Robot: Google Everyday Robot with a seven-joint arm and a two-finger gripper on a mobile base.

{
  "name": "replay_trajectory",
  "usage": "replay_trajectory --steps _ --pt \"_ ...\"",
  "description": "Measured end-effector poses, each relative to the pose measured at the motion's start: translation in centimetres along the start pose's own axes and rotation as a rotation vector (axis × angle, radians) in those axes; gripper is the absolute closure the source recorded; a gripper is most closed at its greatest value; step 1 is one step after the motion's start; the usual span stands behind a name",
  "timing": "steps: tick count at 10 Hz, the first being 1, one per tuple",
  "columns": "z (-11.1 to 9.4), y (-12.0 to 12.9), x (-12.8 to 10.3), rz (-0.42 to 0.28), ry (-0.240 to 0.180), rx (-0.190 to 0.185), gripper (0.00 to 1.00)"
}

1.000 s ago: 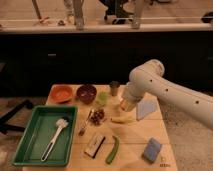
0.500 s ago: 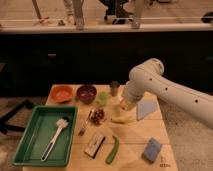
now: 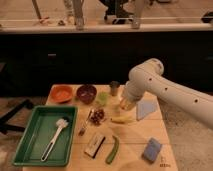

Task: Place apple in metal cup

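Note:
The metal cup (image 3: 114,88) is a small dark grey cylinder that stands upright at the table's back edge, between the small green cup (image 3: 102,98) and my arm. My gripper (image 3: 125,105) hangs well above the table, just right of and in front of the metal cup. A yellow-orange patch at its tip looks like the apple (image 3: 123,104). The gripper mostly hides it, and I cannot tell whether it is held or lying on the table. The white arm reaches in from the right.
A pale banana (image 3: 122,119) lies just in front of the gripper, with a blue cloth (image 3: 146,108) to its right. An orange bowl (image 3: 62,93) and a dark red bowl (image 3: 86,93) stand at the back left. A green tray (image 3: 30,145) holds a brush. A green vegetable (image 3: 112,149) and a blue sponge (image 3: 152,149) lie near the front.

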Motion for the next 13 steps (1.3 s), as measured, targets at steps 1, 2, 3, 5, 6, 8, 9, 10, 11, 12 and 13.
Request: replay_trajectory --steps 1,2,3,5,6,8,9,10,11,12,13 --pt "0.2 -1.1 -0.8 -0.019 -0.003 0.006 1.0" --pt "0.3 -2.2 -1.4 -0.032 -0.008 0.012 1.0" --pt "0.4 -3.0 -1.7 -0.041 -0.01 0.018 1.0" --pt "0.4 -3.8 -1.9 -0.044 -0.029 0.025 1.0" --pt "0.5 -4.5 -2.3 -0.049 -0.048 0.029 1.0" --pt "0.7 -5.9 -2.6 -0.047 -0.082 0.036 1.0" --pt "0.8 -6.6 -2.5 -0.042 -0.095 0.038 1.0" --pt "1.1 -7.5 -2.9 -0.043 -0.109 0.038 1.0" --pt "1.3 -8.1 -3.2 -0.044 -0.117 0.038 1.0" --pt "1.6 -8.9 -3.3 -0.042 -0.124 0.038 1.0" --pt "1.9 -9.7 -3.3 -0.037 -0.128 0.038 1.0"
